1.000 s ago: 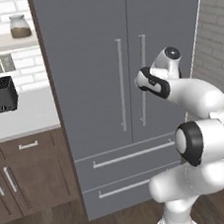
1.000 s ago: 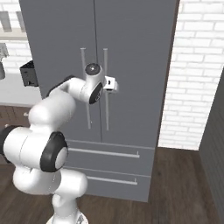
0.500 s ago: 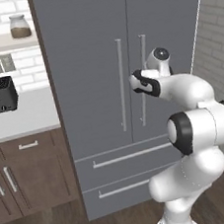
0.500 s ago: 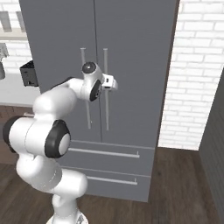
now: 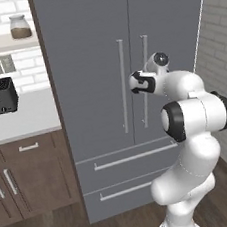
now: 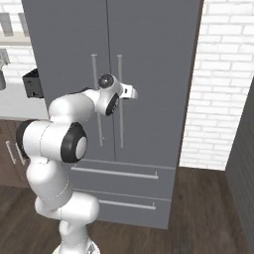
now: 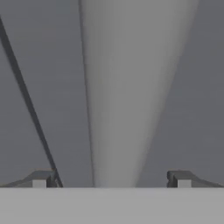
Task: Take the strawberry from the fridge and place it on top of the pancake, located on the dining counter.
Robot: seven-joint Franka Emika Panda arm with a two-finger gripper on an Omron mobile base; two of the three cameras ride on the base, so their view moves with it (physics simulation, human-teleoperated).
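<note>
The gripper [image 7: 111, 179] is sitting wide open around the right handle [image 7: 118, 87] of the fridge [image 5: 87, 48], both doors closed. It should be closing squarely before pulling outward. The strawberry is presumably inside.

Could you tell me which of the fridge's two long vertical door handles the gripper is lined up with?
The right-hand handle on the fridge: the open gripper straddles it, while the left handle stands free beside it.
</note>
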